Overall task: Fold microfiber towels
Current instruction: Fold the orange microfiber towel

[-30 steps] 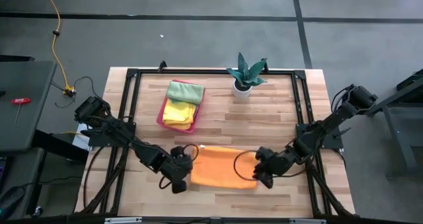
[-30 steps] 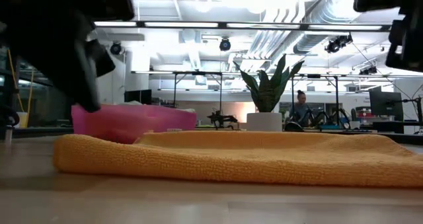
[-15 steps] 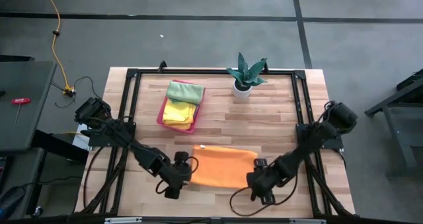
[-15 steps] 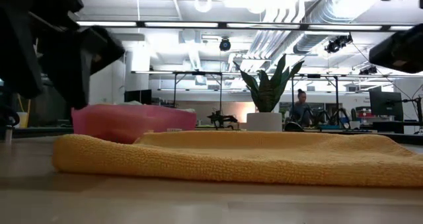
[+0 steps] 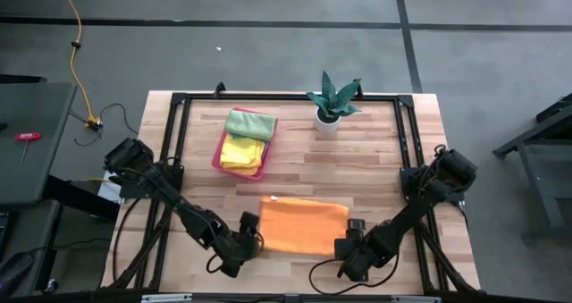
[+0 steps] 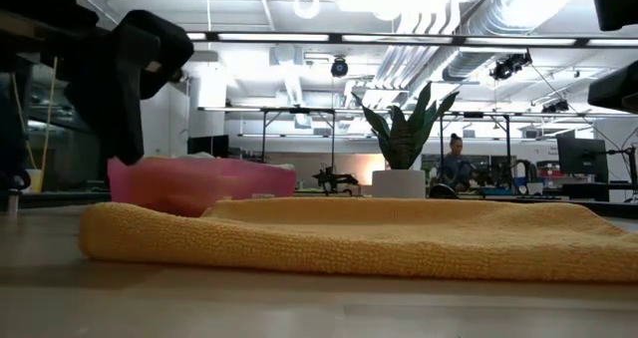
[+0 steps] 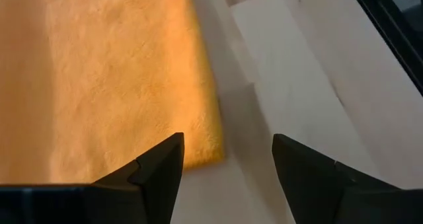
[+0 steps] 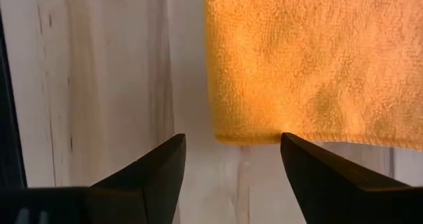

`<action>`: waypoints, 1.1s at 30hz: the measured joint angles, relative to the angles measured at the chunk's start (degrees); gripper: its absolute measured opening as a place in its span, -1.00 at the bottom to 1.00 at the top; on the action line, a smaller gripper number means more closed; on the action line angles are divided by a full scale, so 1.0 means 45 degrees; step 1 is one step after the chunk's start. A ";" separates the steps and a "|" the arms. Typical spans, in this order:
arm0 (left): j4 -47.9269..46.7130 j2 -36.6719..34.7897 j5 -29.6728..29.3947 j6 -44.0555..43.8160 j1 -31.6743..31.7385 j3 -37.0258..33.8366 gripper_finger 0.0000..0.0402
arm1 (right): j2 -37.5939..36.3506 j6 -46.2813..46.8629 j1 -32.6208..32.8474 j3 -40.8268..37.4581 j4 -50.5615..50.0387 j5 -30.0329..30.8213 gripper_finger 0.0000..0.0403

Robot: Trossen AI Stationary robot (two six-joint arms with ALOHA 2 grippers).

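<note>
An orange microfiber towel (image 5: 304, 227) lies flat on the wooden table, near the front edge, as a folded rectangle. My left gripper (image 5: 245, 246) hovers open over its near left corner (image 7: 210, 150), and the corner shows between the two fingers (image 7: 157, 174). My right gripper (image 5: 350, 249) hovers open over the near right corner (image 8: 221, 133). Neither touches the cloth. In the low view the towel (image 6: 349, 240) fills the foreground. More towels, light green (image 5: 249, 122) and yellow (image 5: 241, 151), lie in a pink tray.
The pink tray (image 5: 217, 157) stands at the back left of the table. A potted plant (image 5: 332, 102) in a white pot stands at the back centre. A black frame (image 5: 174, 142) runs along the table's sides. Bare wood lies on both sides of the orange towel.
Both grippers have moved toward the table's near edge, from beside the towel's short sides to its near corners. My right gripper has also sunk and tipped downward. My left gripper has opened. The orange towel has stayed where it was.
</note>
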 joint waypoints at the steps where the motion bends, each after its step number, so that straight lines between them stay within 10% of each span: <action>1: 0.0059 0.0185 -0.0201 0.0073 -0.0104 0.0100 0.08 | 0.0000 -0.0009 0.0035 0.0000 0.0000 0.0000 0.19; 15: -0.0517 0.2025 -0.2197 -0.0753 -0.0274 0.0884 0.02 | -0.0005 0.0433 -0.0003 0.0000 0.0006 0.0211 0.19; 26: -0.1003 0.2083 -0.2046 -0.1518 -0.0332 0.0905 -0.91 | -0.0524 0.1219 0.0034 -0.0005 -0.0448 0.0455 0.18; 33: -0.1060 0.2073 -0.1876 -0.1820 -0.0303 0.0905 -0.98 | -0.1141 0.1097 0.0437 -0.0009 -0.0669 0.2098 0.04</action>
